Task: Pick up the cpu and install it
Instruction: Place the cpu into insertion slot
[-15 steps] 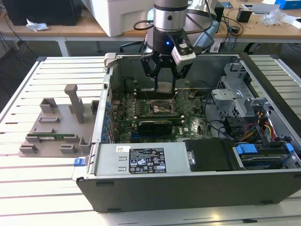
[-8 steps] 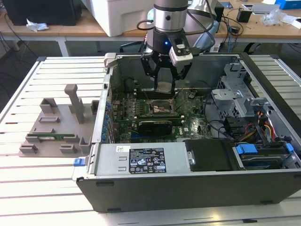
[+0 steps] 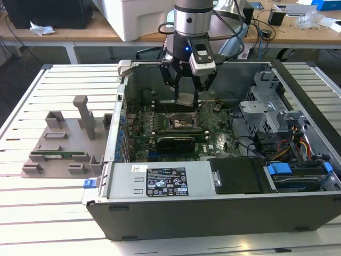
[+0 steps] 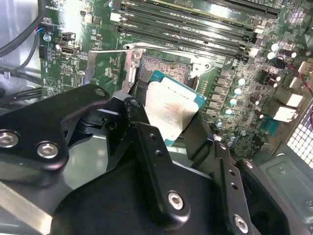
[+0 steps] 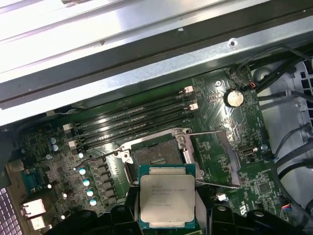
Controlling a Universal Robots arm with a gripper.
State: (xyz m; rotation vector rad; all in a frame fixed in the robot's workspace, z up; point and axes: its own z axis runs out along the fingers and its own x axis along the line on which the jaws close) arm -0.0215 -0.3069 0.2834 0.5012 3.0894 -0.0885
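We saw the claw [image 3: 188, 96] clenched on the cpu [image 5: 165, 196], holding it just above the open motherboard socket [image 5: 157, 157], not yet seated. This was toward the far side of the open computer case [image 3: 224, 213], which lay on the slatted worktop [image 3: 48, 208]. Memory slots [image 5: 132, 117] ran just beyond the socket.

Exterior view high, oblique over the computer case [image 3: 213, 216]; both wrist views close above the cpu [image 4: 168, 110] [image 5: 166, 200] and socket [image 4: 164, 66] [image 5: 154, 156].
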